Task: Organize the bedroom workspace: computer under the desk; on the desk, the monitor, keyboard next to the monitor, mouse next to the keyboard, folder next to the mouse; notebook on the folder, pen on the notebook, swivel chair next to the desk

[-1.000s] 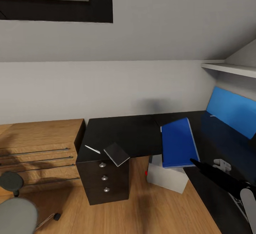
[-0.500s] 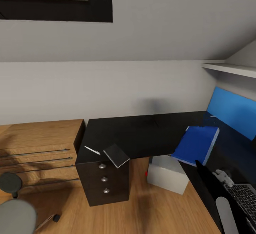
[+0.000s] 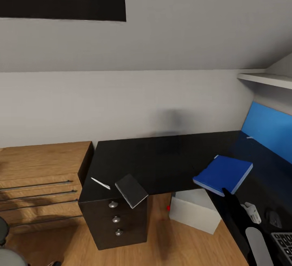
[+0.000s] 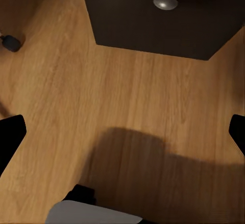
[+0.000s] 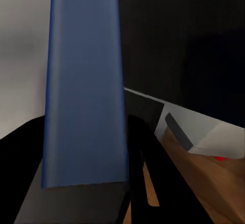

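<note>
blue folder (image 3: 224,173): flat, bright, held at its near corner just above the black desk (image 3: 162,158) top, beside the inner corner of the l; a little tilted, touching or nearly touching the surface, cannot tell which. right gripper (image 3: 225,192): black fingers come up from the lower right of the head view and meet the folder's near edge; in the right wrist view the folder (image 5: 84,86) runs lengthwise between the two dark fingers (image 5: 148,152), which are closed onto it. left gripper (image 4: 122,132): fingers spread wide at the edges of the left wrist view, holding nothing, over bare wood floor (image 4: 127,106) before the desk's drawer front with its round silver knob (image 4: 165,2).

grey notebook (image 3: 131,190): on the desk's left end, one corner overhanging the front edge above the drawers. white pen (image 3: 100,183): just beside the notebook, on the side away from the folder, apart from it. light grey computer (image 3: 194,210): on the floor under the desk, below the folder, small red light at its corner. keyboard (image 3: 284,241): partly seen on the right wing of the desk. mouse (image 3: 274,218): small, dark, near the keyboard.

open room: bare black top between notebook and folder; blue back panel (image 3: 269,130) bounds the right wing; light-wood dresser (image 3: 38,177) stands against the desk's left end.
</note>
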